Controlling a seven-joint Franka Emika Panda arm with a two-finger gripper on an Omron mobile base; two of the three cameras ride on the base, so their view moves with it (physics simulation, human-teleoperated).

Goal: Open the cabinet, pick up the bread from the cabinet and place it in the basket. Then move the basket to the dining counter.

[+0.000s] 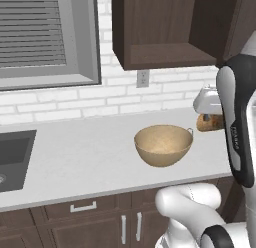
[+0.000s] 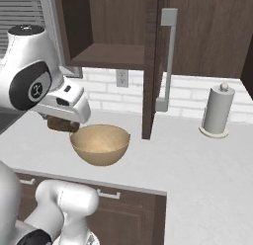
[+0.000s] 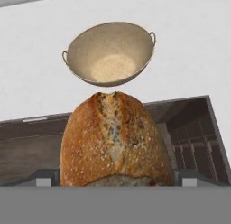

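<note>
The end effector (image 3: pixel 115 182) is gripping the golden-brown crusty bread loaf (image 3: pixel 115 142), jaws wide; the tan bowl-shaped basket (image 3: pixel 110 53) is lying at twelve o'clock, along the loaf's long axis.

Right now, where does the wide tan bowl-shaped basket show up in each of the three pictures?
Left base view: wide tan bowl-shaped basket sits right of centre on the counter.
Right base view: basket left of centre.
Hand view: basket at the top, beyond the golden-brown bread.
Shared landmark: the light grey worktop.
</note>
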